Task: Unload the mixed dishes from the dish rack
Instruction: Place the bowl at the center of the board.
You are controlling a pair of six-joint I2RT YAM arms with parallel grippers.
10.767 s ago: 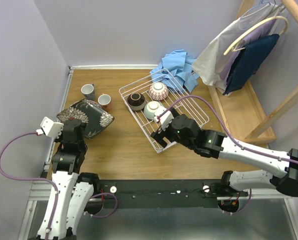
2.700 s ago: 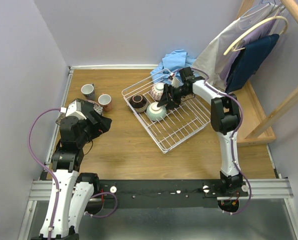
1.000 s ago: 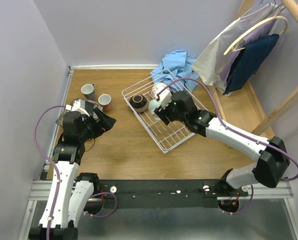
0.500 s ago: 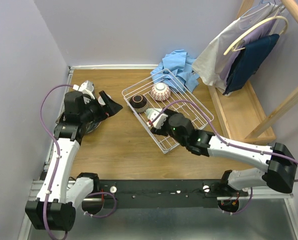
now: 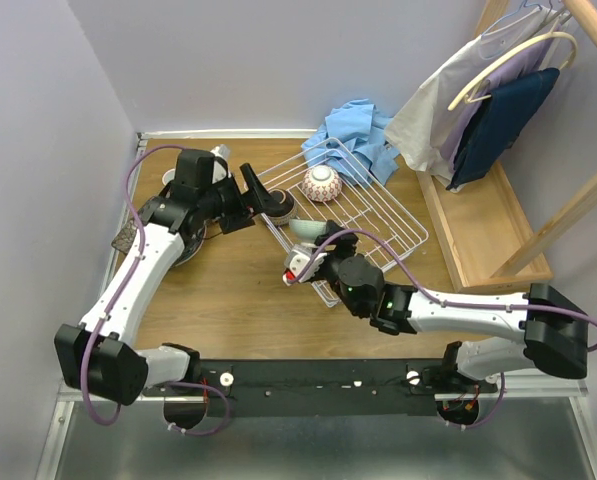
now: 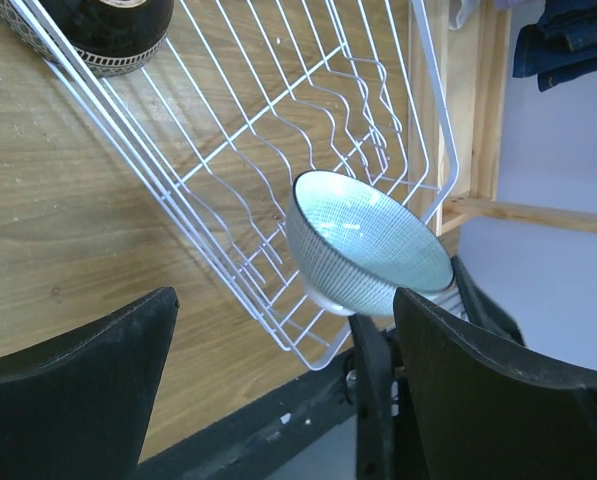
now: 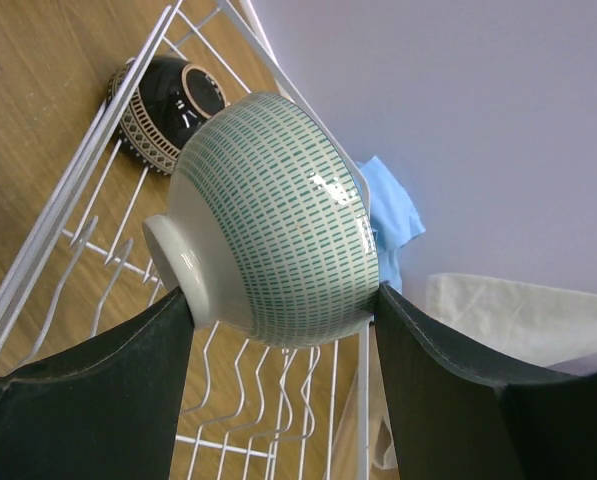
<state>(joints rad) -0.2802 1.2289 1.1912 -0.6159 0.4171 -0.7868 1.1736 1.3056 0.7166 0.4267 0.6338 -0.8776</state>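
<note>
Progress looks partial: right gripper (image 7: 278, 293) clasps pale green bowl (image 7: 278, 215) aloft, left gripper (image 6: 283, 308) gapes empty, brown bowl (image 5: 278, 206) and pink bowl (image 5: 321, 183) sit racked.

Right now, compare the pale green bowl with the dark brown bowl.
The pale green bowl is clamped in the right tool, aloft and tilted; the dark brown bowl lies in the dish rack. The pale green bowl carries green dashes; the dark brown bowl a patterned band. Both are small round bowls.

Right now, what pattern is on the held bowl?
The bowl has rows of green dashes on white, clearest in the right wrist view.
</note>
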